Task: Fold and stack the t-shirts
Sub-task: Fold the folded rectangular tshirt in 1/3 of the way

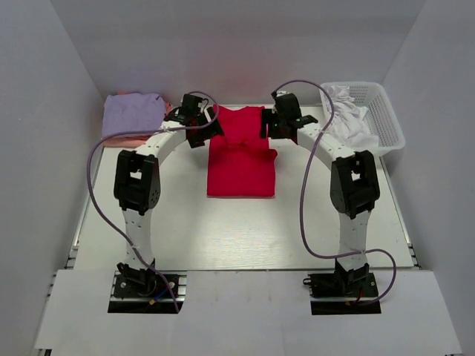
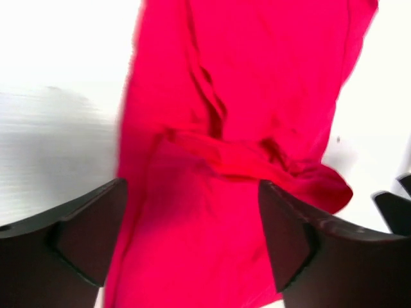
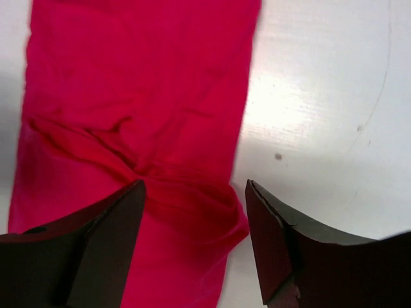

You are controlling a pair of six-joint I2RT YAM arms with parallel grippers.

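My left claw (image 2: 192,187) and right claw (image 3: 195,186) both gape wide, gripping nothing, above the upper end of the red t-shirt (image 1: 241,167) lying folded narrow at frame centre, with the lavender t-shirt (image 1: 133,113) upper left and a white basket (image 1: 386,111) upper right.

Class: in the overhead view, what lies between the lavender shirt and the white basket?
The red t-shirt, with the left tool and right tool above its far end; the top view shows this.

White arms (image 1: 138,222), black joints (image 1: 136,182), purple cables (image 1: 92,170), black left gripper (image 2: 192,185)
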